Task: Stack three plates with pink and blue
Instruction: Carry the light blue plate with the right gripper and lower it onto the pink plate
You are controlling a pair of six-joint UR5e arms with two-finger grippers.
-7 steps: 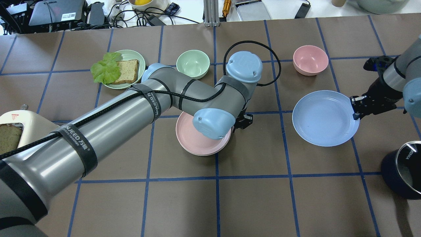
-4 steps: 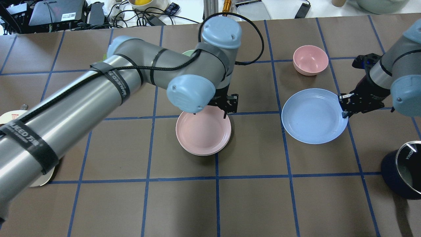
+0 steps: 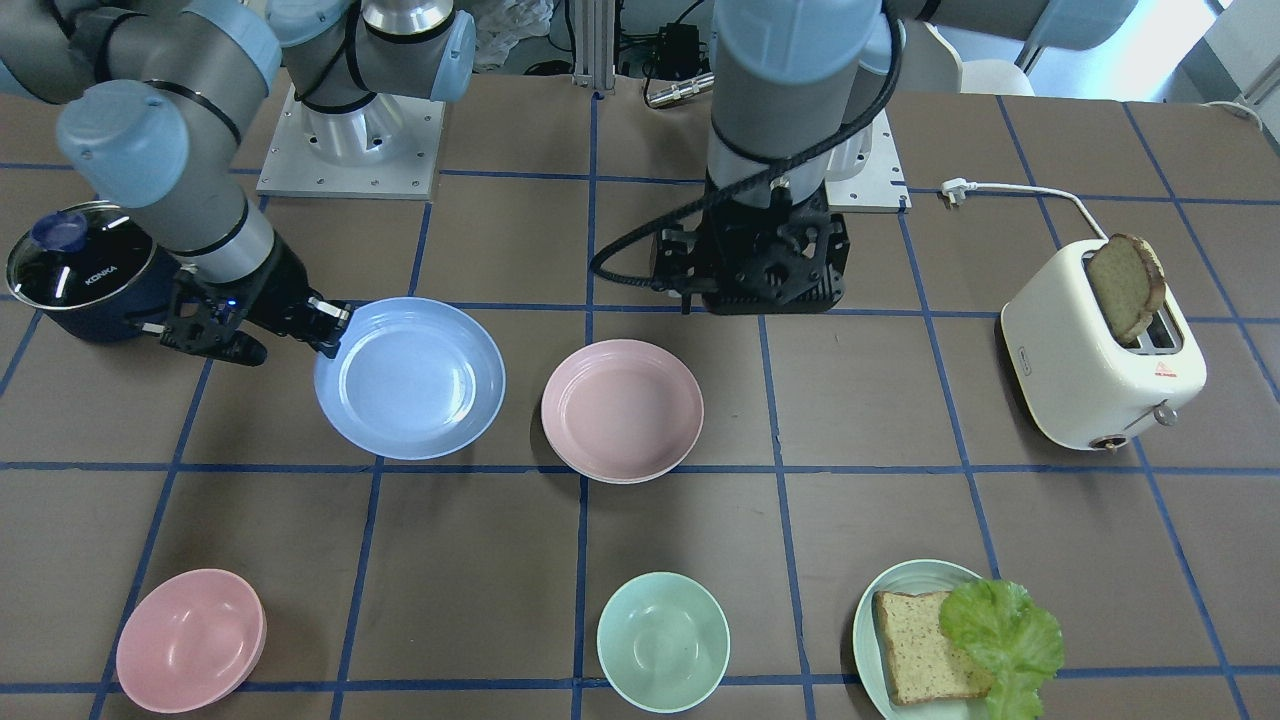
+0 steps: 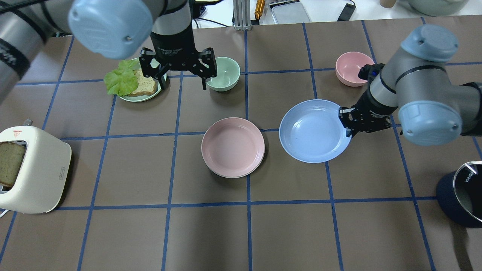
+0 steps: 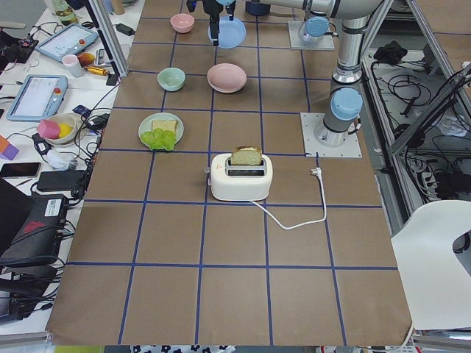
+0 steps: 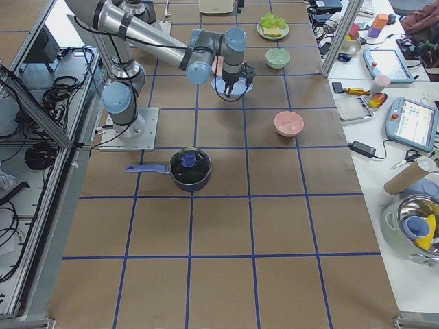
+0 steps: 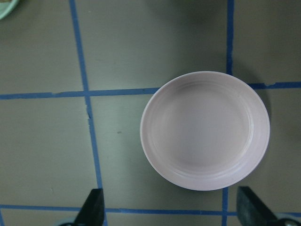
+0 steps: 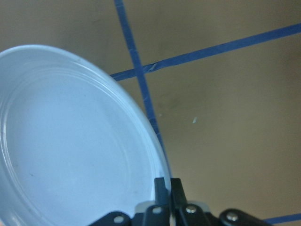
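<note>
Stack status: not finished, blue plate apart from the pink plate.

- Pink plate (image 4: 232, 146) sits flat mid-desk (image 4: 293, 233), over a crossing of blue tape lines.
- Blue plate (image 4: 314, 130) is just beside the pink plate on the robot's right, with a narrow gap between the rims and no overlap. It is held clear of the desk.
- Right gripper (image 4: 348, 126) is clamped on the blue plate's rim, on the side away from the pink plate. In the right wrist view you see both fingers (image 8: 162, 186) pinched together over the rim edge.
- Left gripper (image 4: 177, 75) is raised well above the desk, jaws wide apart and holding nothing. Its wrist camera looks straight down on the pink plate, with one fingertip in each lower corner of that view.

Other items you have on the desk:
- pink bowl (image 4: 355, 68), just beyond the right wrist
- mint bowl (image 4: 224, 73)
- green plate (image 4: 140, 97) with bread and lettuce
- toaster (image 4: 32, 171) with a slice sticking up, at the robot's left
- dark pot (image 4: 461, 194) at the robot's right
</note>
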